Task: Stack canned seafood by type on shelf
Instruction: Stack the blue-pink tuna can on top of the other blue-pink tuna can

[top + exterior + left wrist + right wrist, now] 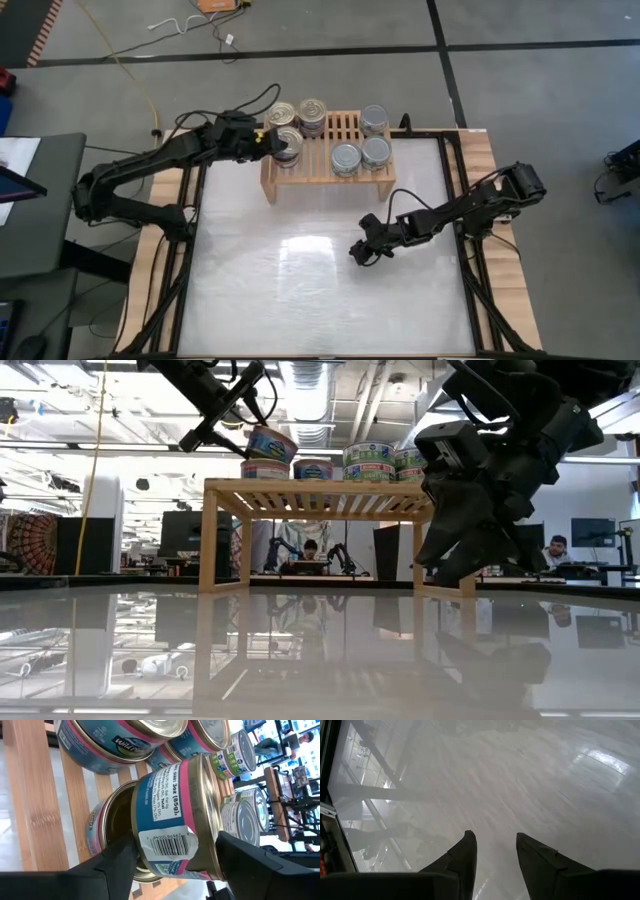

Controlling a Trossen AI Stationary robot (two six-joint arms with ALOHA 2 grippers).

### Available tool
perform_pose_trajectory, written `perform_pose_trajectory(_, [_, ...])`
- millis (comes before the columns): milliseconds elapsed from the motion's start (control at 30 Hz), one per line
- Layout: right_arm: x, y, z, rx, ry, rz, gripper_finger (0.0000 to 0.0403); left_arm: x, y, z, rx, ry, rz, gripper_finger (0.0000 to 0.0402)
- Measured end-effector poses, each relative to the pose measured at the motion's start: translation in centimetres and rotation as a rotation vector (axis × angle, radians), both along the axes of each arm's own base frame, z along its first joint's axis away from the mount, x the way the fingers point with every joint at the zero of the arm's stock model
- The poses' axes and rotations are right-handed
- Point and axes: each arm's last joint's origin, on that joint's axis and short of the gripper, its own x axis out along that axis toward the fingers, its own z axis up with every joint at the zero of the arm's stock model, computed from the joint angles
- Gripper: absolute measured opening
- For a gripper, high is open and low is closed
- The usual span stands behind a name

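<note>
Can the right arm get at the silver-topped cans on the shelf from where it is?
Probably yes: the right gripper hangs open and empty over bare table, and nothing stands between it and the silver-topped cans.

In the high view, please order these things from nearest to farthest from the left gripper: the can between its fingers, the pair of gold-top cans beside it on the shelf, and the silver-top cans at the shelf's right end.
1. The blue-label can, at the left gripper, on the shelf's left end.
2. The gold-top cans, just behind, left half.
3. The silver-top cans, right end, farthest.
</note>
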Motion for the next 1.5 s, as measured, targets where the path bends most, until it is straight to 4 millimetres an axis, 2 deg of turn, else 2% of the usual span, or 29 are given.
perform_pose_trajectory(367, [0.0,0.0,0.0,0.001,0.0,0.0,0.0164,0.0,-0.05,-0.04,0.011,0.012,-0.015,0.0294])
perform_pose_trajectory(1233, [0.0,0.0,0.0,0.001,0.0,0.0,0.0164,0.01,-0.08,-0.05,0.177,0.115,-0.135,0.0294])
perform_pose_trajectory(1500, [0.0,0.0,0.0,0.001,0.0,-0.001,0.0164,-0.09,-0.13,-0.24,0.058,0.07,-0.064,0.0294])
